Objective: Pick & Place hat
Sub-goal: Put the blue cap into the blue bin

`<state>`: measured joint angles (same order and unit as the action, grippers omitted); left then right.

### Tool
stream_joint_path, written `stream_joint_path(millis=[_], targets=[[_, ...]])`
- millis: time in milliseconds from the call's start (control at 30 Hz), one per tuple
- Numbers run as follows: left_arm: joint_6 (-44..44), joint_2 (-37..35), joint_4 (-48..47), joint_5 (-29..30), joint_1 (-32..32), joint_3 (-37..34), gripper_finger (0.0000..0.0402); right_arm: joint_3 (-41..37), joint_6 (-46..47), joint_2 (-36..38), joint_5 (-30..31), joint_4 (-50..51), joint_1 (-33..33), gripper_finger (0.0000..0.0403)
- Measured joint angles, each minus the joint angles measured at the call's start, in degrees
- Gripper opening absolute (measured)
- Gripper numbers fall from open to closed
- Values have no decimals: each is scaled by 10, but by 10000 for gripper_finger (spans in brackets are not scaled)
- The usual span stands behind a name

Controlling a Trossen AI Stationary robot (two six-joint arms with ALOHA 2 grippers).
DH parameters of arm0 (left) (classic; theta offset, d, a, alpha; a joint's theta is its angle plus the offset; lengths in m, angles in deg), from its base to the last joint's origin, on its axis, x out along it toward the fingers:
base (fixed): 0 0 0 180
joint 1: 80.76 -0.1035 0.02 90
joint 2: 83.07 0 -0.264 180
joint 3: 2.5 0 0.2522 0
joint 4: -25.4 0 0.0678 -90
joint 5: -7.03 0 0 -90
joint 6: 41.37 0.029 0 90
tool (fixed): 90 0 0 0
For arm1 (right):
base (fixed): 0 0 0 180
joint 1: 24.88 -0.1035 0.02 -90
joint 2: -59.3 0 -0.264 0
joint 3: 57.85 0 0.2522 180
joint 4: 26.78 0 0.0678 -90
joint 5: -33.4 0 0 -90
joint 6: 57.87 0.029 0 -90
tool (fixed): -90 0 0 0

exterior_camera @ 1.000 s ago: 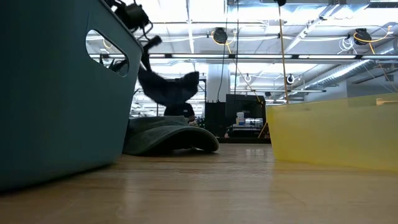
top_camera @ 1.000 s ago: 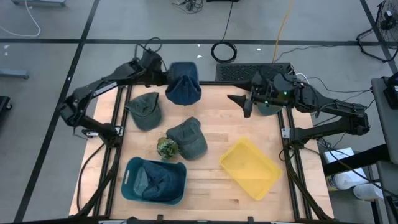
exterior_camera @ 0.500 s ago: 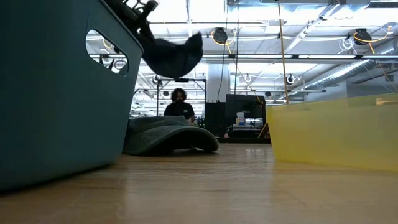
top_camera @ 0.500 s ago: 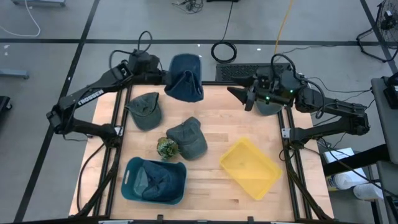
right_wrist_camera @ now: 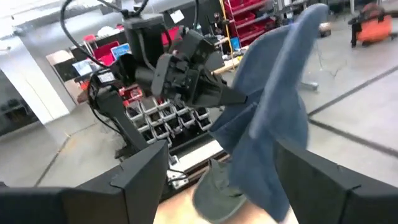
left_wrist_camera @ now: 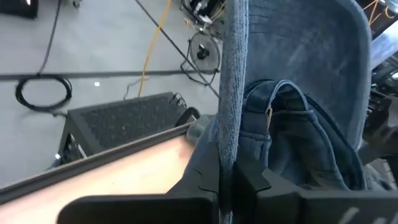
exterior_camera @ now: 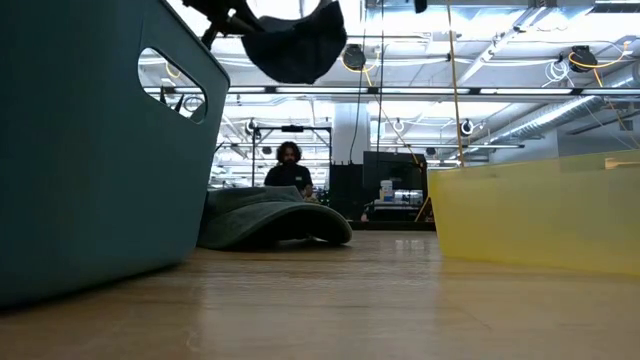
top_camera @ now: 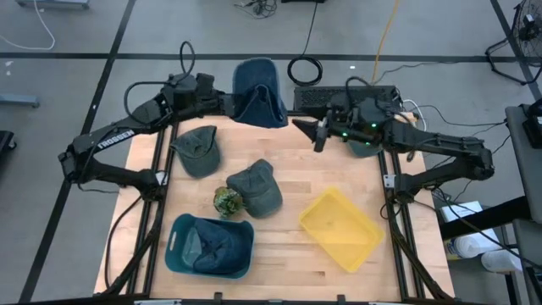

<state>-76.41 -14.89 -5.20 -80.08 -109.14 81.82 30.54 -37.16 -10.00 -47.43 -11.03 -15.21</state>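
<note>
My left hand [top_camera: 222, 103] is clamped on one blue hat [top_camera: 258, 83], held above the bench's [top_camera: 296, 182] far edge. My right hand [top_camera: 315, 135], fingers apart, hovers near it. On the bench I count three more hats and two bins.

Hats: 5 total, i.e. 1 blue denim hat [top_camera: 258, 91] up in the air, 2 green hats [top_camera: 198, 150] [top_camera: 257, 187] on the table [top_camera: 296, 165], 1 more green hat [top_camera: 366, 146] by the table's right edge, 1 denim hat [top_camera: 212, 246] inside the teal bin [top_camera: 175, 240]. Bins: 2, namely 1 teal, 1 yellow bin [top_camera: 340, 229]. Also 1 small camo item [top_camera: 226, 201], 2 arms, 1 person [exterior_camera: 289, 168] in the bkgd.
</note>
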Motion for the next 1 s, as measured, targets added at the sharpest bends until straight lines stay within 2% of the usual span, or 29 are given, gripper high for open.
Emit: stream_joint_path(millis=[67, 233, 367, 567, 700, 1000], targets=[[9, 0, 9, 20, 13, 0, 10, 0, -23, -17, 3, -14, 0, 275], [27, 0, 23, 68, 46, 0, 10, 0, -115, -42, 74, -30, 0, 275], [39, 0, 21, 106, 69, 0, 10, 0, -157, -48, 103, -66, 0, 275], [51, 0, 35, 142, 95, 0, 10, 0, -159, -48, 107, -136, 0, 274], [60, 0, 51, 146, 106, 0, 10, 0, -159, -52, 136, -149, 0, 274], [77, 0, 50, 160, 128, 0, 10, 0, -144, -87, 134, -189, -5, 274]])
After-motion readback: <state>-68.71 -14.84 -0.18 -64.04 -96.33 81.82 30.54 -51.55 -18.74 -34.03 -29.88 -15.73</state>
